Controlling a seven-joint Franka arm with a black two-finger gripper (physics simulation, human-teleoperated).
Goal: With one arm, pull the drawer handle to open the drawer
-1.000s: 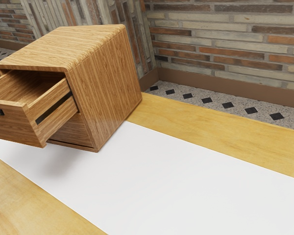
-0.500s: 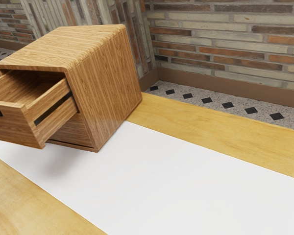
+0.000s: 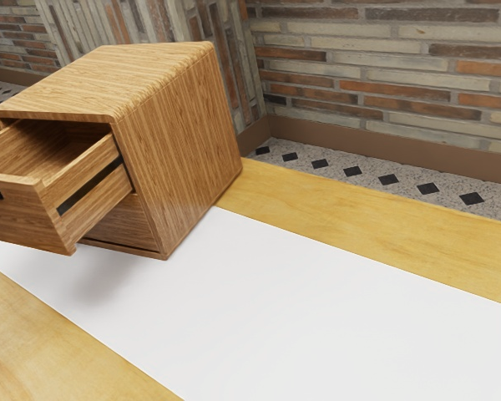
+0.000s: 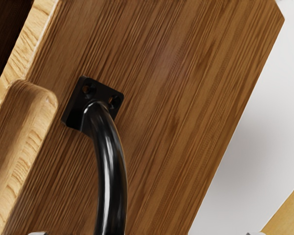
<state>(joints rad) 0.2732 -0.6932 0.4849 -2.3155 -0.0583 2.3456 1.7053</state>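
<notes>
Drawer point(image 3: 50, 180) slid slightly further out above white tabletop point(image 3: 301, 317) by brick wall point(image 3: 384, 75); hand's grip unclear.

One wooden cabinet point(image 3: 175, 125) on the table point(image 3: 384, 225), just the one. Two drawers point(image 3: 33, 209) in it, the upper one standing open. One black handle point(image 4: 110, 166) on the drawer front, one square mounting plate point(image 4: 88, 100) in sight, two screws point(image 4: 89, 89) in that plate. And one white strip point(image 3: 259, 317) running between the table's two wooden edges.
</notes>
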